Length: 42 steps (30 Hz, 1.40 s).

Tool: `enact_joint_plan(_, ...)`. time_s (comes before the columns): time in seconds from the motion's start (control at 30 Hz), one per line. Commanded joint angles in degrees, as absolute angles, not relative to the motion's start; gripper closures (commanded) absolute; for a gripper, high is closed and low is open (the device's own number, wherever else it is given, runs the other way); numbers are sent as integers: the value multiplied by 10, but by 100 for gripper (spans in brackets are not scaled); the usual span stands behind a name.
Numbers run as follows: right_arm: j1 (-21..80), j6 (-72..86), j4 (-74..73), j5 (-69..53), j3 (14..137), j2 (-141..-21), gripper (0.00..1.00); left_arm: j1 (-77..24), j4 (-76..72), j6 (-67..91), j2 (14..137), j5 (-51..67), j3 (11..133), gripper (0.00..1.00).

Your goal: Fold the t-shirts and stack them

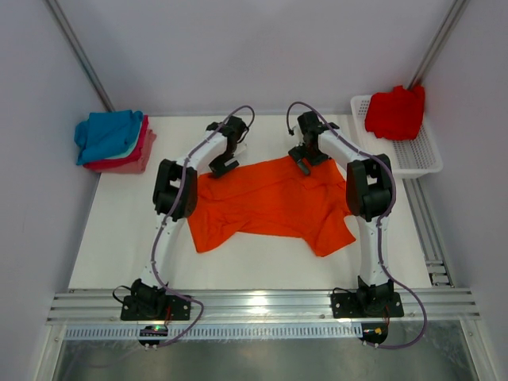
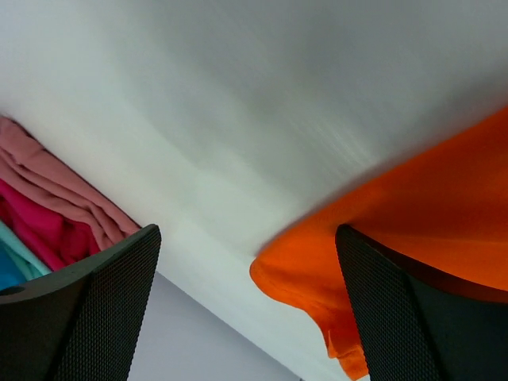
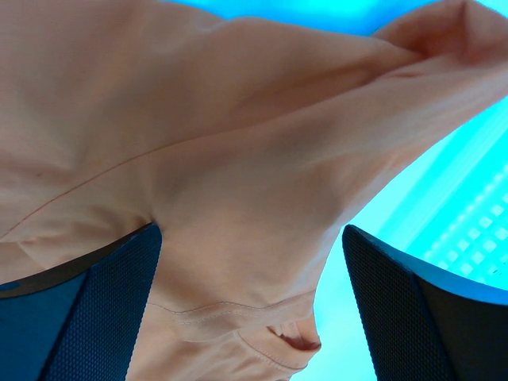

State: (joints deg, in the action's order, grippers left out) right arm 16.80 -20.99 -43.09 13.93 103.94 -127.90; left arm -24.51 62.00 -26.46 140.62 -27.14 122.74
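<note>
A bright orange t-shirt lies spread and wrinkled across the middle of the table. My left gripper hovers open over its back left corner. In the left wrist view that orange corner lies beneath the wide-apart fingers of the left gripper, ungripped. My right gripper stands open over the shirt's back edge. In the right wrist view the cloth looks pale peach, and a hemmed edge lies under the right gripper. Folded t-shirts are stacked back left, blue on top. A red t-shirt sits in the basket.
The white mesh basket stands at the back right corner, and its mesh shows in the right wrist view. The pink and red layers of the stack show in the left wrist view. Grey walls enclose the table on three sides.
</note>
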Motion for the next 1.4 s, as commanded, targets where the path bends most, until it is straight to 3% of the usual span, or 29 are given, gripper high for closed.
enact_joint_plan(0.0, 170, -205, -421, 154, 1058, -1241, 1, -242, 502, -282, 1436, -298, 1259, 6)
enact_joint_plan(0.63, 171, -183, -418, 156, 1043, -1241, 1, -260, 402, -253, 1478, -295, 1393, 1)
enact_joint_plan(1.03, 171, -191, -404, 175, 1077, -1222, 0, -215, 529, -122, 1271, -184, 1337, 1)
enact_joint_plan(1.37, 170, -208, -369, 218, 1136, -1279, 1, -142, 584, -75, 1266, -36, 1238, 1)
